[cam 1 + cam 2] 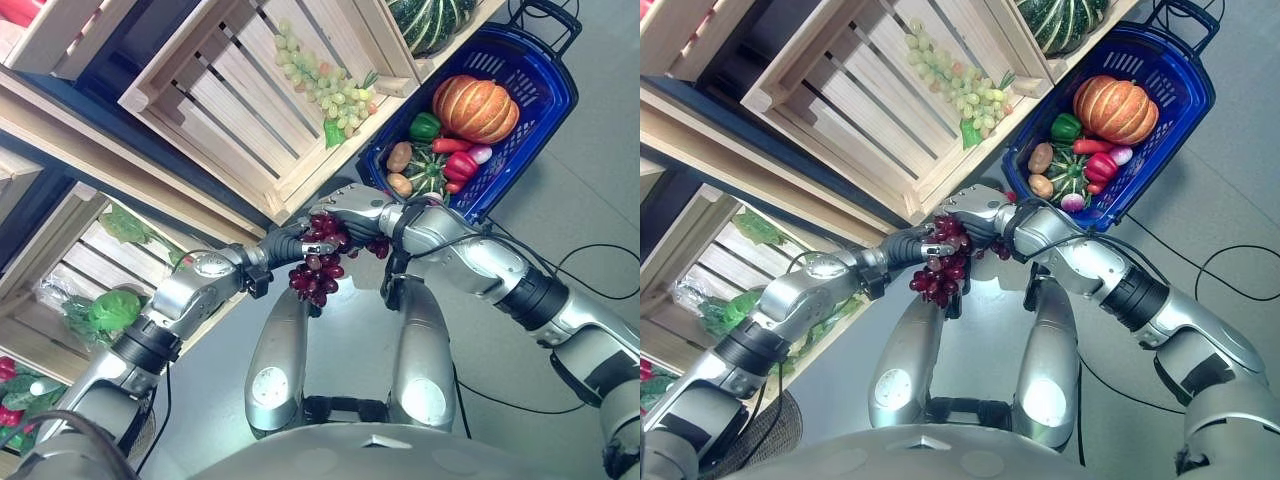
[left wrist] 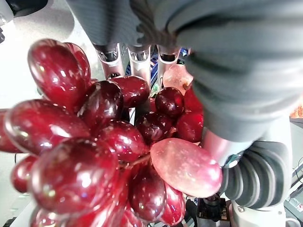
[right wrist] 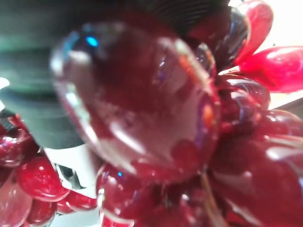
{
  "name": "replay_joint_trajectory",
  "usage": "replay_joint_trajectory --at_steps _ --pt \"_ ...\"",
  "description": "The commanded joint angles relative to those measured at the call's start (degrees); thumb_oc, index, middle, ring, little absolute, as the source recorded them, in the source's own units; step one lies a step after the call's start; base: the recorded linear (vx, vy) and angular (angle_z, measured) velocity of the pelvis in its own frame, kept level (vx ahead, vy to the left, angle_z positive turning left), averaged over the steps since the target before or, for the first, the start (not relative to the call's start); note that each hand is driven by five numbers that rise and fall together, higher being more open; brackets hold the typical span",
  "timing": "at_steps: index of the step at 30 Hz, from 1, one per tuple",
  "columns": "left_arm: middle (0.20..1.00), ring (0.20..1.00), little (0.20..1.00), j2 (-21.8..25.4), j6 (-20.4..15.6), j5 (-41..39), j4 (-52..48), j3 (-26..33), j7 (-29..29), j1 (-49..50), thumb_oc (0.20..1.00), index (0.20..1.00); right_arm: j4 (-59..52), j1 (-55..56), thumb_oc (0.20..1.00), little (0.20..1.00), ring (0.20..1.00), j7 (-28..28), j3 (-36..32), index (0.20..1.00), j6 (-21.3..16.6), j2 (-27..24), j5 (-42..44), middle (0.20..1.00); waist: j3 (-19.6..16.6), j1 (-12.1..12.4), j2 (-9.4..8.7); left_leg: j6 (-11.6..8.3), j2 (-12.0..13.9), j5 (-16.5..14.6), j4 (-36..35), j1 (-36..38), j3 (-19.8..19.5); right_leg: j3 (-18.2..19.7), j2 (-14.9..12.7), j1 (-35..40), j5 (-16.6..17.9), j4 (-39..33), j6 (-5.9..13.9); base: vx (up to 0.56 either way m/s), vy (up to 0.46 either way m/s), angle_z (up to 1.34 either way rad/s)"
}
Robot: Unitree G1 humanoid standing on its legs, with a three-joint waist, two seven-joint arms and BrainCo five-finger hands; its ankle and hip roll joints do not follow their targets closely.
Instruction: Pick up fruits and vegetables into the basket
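A bunch of red grapes [image 1: 318, 270] hangs in mid-air just below the front edge of the wooden crates, and both hands meet at it. My left hand [image 1: 288, 245] comes in from the lower left and grips the bunch from the side. From the right, my right hand [image 1: 345, 208] curls its fingers over the top of the bunch. Up close the grapes [image 2: 94, 142] sit in front of the silver fingers [image 2: 139, 59]. The blue basket [image 1: 530, 150] stands at the upper right, beyond the right hand. It holds an orange pumpkin [image 1: 475, 107], a green pepper [image 1: 425, 127], a red pepper [image 1: 460, 165] and potatoes [image 1: 399, 157].
A slatted wooden crate [image 1: 215, 100] above the hands holds green grapes [image 1: 320, 85]. A striped green squash [image 1: 430, 20] lies in the crate beside the basket. Leafy greens [image 1: 110, 310] lie in a lower crate at the left. Grey floor lies below and right of the basket.
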Motion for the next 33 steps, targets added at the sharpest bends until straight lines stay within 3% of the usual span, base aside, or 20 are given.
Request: replay_joint_trajectory --at_steps 1,6,11,16,29,33 --pt "1.000 1.000 1.000 -5.45 1.01 -6.93 -6.82 0.46 1.57 0.81 1.000 1.000 -0.73 0.36 0.200 0.200 0.200 -4.63 -1.16 0.200 0.60 3.74 -1.22 0.200 -2.13 0.02 -0.25 3.80 -1.63 -8.36 3.26 1.69 4.62 0.50 1.95 1.66 1.72 -3.39 3.30 0.00 -0.031 0.03" --pt "1.000 1.000 1.000 -4.62 4.78 -6.19 -5.61 1.06 1.50 2.36 1.000 1.000 -1.50 1.39 0.200 0.200 0.200 -6.49 -2.94 0.200 1.61 2.18 -1.86 0.200 -2.13 -0.02 -0.22 3.67 -1.53 -8.34 3.09 2.10 4.81 0.18 1.88 2.23 1.71 -3.72 3.41 0.00 -0.016 0.02" --pt "1.000 1.000 1.000 -2.65 9.64 -6.53 -4.67 1.84 5.75 4.66 1.000 1.000 -3.69 3.50 0.200 0.200 0.200 -9.10 -5.43 0.200 3.18 -1.31 -2.26 0.200 -2.13 -0.27 0.00 3.52 -1.38 -8.36 3.07 2.38 5.09 -0.07 1.66 2.69 1.70 -4.01 3.58 0.00 0.000 0.00" --pt "1.000 1.000 1.000 -1.31 11.16 -10.59 -4.21 3.86 9.47 7.01 1.000 1.000 -5.02 5.60 0.200 0.200 0.200 -11.30 -7.65 0.200 5.06 -3.98 -2.06 0.200 -2.13 -0.41 0.17 3.53 -1.32 -8.40 3.01 2.84 5.28 -0.09 1.55 3.19 1.60 -4.22 3.68 0.00 0.000 0.00" --pt "1.000 1.000 1.000 0.83 8.81 -13.50 -8.91 7.87 9.55 11.04 1.000 1.000 -6.36 11.85 0.200 0.200 0.200 -19.37 -16.67 0.200 8.99 -9.74 -2.14 0.200 -2.13 -1.26 0.20 3.85 -0.58 -8.37 3.57 2.63 6.20 -0.15 1.68 3.08 1.37 -3.64 3.41 0.00 -0.001 0.00" --pt "1.000 1.000 1.000 1.64 6.56 -12.12 -11.03 8.92 4.46 12.37 1.000 1.000 -6.59 16.13 0.200 0.200 0.200 -23.30 -21.66 0.200 10.67 -12.49 -0.38 0.200 -2.13 -2.03 -0.08 4.04 -0.22 -8.36 3.82 2.15 6.74 0.09 2.17 2.57 1.27 -3.37 3.34 0.00 -0.003 -0.01"
